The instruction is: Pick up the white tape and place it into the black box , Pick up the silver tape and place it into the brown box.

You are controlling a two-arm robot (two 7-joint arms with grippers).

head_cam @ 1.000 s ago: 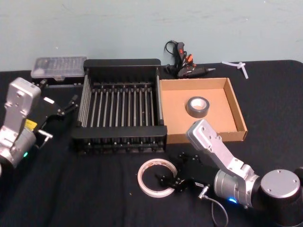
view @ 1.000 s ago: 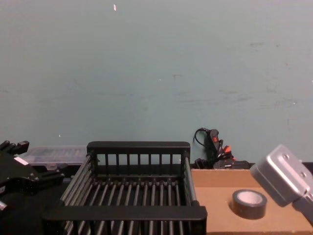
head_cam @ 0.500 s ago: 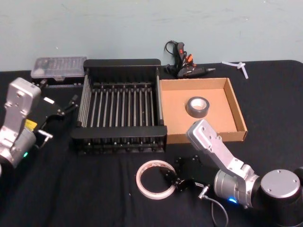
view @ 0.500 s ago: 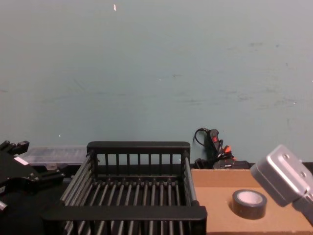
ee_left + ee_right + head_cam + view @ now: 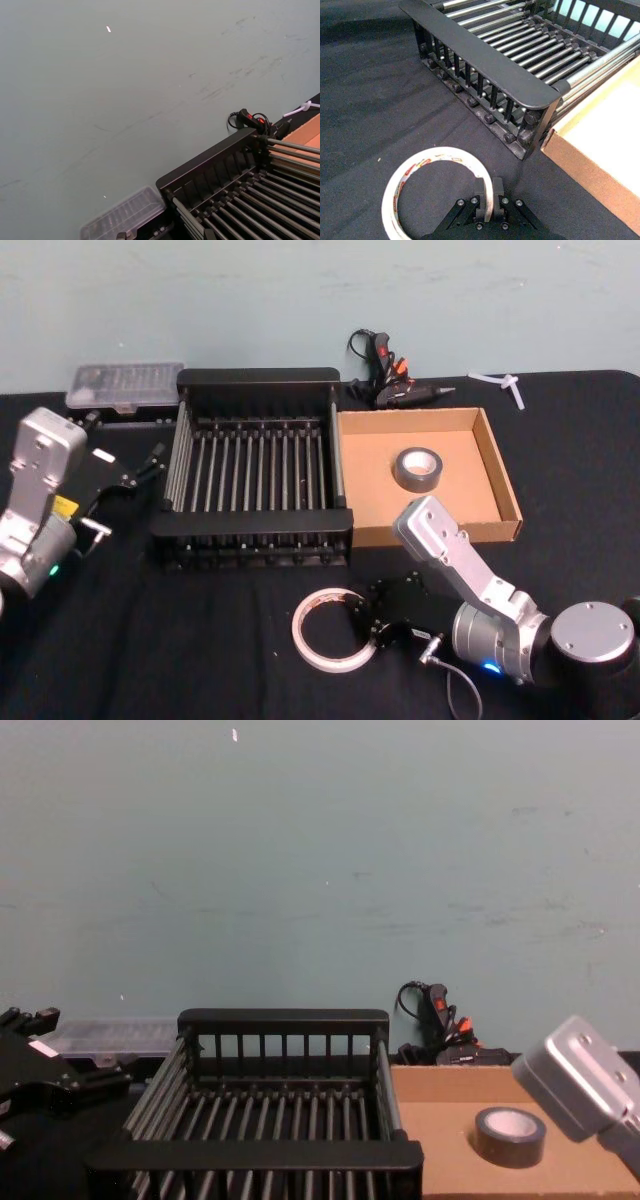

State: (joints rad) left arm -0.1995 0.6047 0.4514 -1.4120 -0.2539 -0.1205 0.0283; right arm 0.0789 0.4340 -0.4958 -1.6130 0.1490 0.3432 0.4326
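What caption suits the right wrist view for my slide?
Right gripper pinches the white tape's rim on the black cloth, just before the black box.

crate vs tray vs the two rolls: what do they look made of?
Black box: looks like matte moulded plastic rims with shiny, probably metal, floor bars. Brown box: tan cardboard, dull, with folded low walls. Silver tape: dull grey duct-type roll with a pale core. White tape: thin glossy whitish film with red print inside; the right gripper is shut on its wall.
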